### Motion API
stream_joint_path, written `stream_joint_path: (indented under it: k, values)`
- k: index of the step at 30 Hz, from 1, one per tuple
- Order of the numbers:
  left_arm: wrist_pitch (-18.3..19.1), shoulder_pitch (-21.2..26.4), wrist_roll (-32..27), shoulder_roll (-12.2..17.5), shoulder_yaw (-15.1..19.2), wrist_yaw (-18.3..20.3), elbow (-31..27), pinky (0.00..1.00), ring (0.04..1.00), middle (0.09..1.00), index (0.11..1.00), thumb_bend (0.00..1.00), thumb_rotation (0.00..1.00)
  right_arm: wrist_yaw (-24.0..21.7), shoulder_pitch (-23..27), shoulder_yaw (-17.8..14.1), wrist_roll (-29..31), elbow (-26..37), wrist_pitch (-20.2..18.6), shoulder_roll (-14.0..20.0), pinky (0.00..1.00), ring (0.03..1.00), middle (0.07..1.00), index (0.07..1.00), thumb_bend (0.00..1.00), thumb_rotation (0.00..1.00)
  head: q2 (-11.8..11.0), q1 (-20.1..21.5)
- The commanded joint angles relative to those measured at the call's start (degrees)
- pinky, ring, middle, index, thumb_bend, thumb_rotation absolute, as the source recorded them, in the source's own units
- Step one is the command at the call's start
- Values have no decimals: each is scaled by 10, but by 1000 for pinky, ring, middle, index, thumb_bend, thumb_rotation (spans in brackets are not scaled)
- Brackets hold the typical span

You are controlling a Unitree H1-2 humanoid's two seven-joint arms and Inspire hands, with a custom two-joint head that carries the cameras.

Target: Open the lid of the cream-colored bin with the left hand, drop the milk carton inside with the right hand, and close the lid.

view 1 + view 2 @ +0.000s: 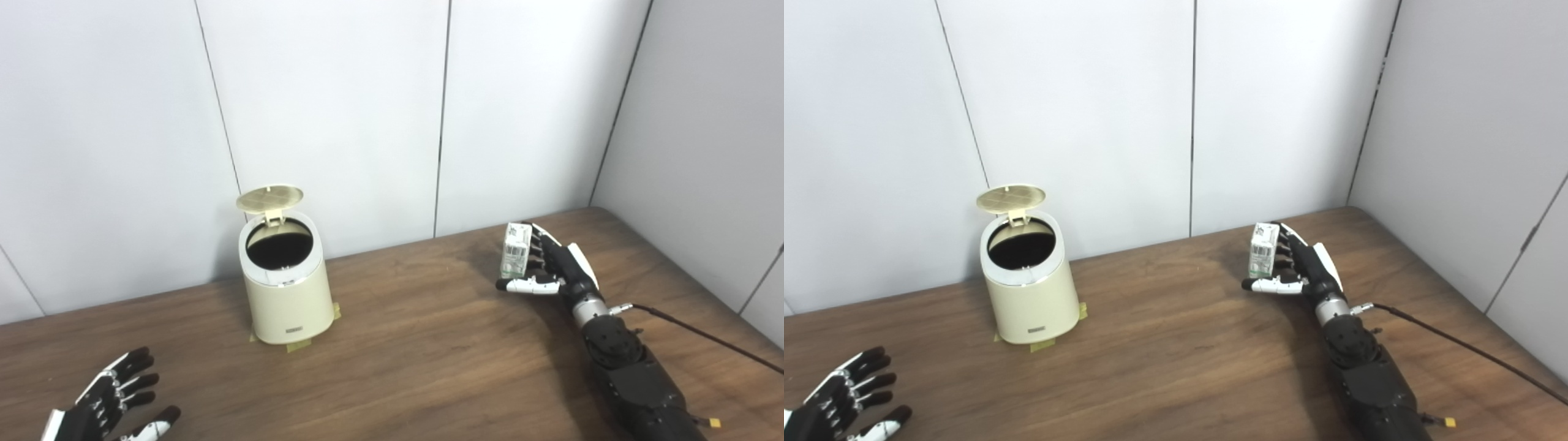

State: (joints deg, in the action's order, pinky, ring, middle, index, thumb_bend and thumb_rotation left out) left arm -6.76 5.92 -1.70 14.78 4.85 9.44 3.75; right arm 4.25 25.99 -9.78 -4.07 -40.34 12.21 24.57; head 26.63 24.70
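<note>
Nearest you, your left hand (107, 401) rests with fingers spread and empty, clear of the cream bin (285, 288) whose lid (269, 198) stands open, while your right hand (548, 266) is closing on the upright milk carton (516, 250), not yet gripping it, well right of the bin, to carry it over.

Brown wooden table (429, 343), white panelled wall (343, 110) behind, tape pieces (298, 346), black cable (704, 334) at right.
</note>
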Motion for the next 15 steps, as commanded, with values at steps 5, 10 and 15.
stream_joint_path:
  k: [5, 10, 15]
  values:
    - [-11, 10, -2, 10, 1, 1, -21, 744, 778, 839, 830, 613, 0, 23, 29, -7, 8, -6, 15, 1, 735, 798, 847, 855, 811, 95, 3, 0]
    - [-8, 7, -3, 10, 2, 0, -26, 759, 783, 838, 828, 614, 0, 26, 36, -6, 14, -26, 27, 1, 749, 794, 839, 844, 806, 87, 5, 1]
    - [-7, 7, -6, 10, 1, 3, -28, 772, 789, 843, 832, 599, 0, 30, 39, -6, 20, -25, 21, -3, 751, 787, 826, 836, 798, 63, 7, 2]
